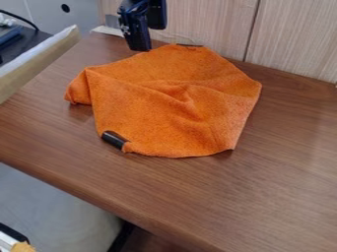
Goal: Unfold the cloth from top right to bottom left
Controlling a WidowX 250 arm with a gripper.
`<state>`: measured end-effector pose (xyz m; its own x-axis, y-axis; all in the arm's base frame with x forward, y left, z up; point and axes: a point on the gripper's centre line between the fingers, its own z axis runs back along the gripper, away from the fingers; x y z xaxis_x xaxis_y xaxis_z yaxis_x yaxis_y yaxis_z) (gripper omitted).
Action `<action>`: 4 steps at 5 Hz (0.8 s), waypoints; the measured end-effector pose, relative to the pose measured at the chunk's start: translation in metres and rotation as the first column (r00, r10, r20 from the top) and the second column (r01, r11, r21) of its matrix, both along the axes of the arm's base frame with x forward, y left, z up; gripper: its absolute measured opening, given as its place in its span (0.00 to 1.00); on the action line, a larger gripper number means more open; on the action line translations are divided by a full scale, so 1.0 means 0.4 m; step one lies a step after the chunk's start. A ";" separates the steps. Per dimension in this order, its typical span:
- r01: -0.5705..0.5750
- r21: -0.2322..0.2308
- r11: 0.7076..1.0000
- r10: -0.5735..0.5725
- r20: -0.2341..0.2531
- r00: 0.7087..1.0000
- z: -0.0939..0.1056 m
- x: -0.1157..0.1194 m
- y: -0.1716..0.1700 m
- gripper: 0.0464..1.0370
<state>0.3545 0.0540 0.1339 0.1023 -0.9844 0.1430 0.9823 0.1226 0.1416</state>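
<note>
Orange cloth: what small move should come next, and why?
Probably lower the gripper toward the orange cloth's far edge: it hangs near that edge, and the cloth lies creased, its left corner bunched.

No text or label can be read.

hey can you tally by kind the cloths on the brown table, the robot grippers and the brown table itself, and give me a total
Cloth: 1
Gripper: 1
Brown table: 1
Total: 3
</note>
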 end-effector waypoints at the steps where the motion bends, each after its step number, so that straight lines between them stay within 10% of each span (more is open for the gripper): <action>1: -0.002 -0.011 1.000 0.001 -0.029 1.000 -0.027 -0.002 -0.004 0.96; 4: -0.002 -0.016 1.000 0.001 -0.020 1.000 -0.018 -0.172 -0.043 0.96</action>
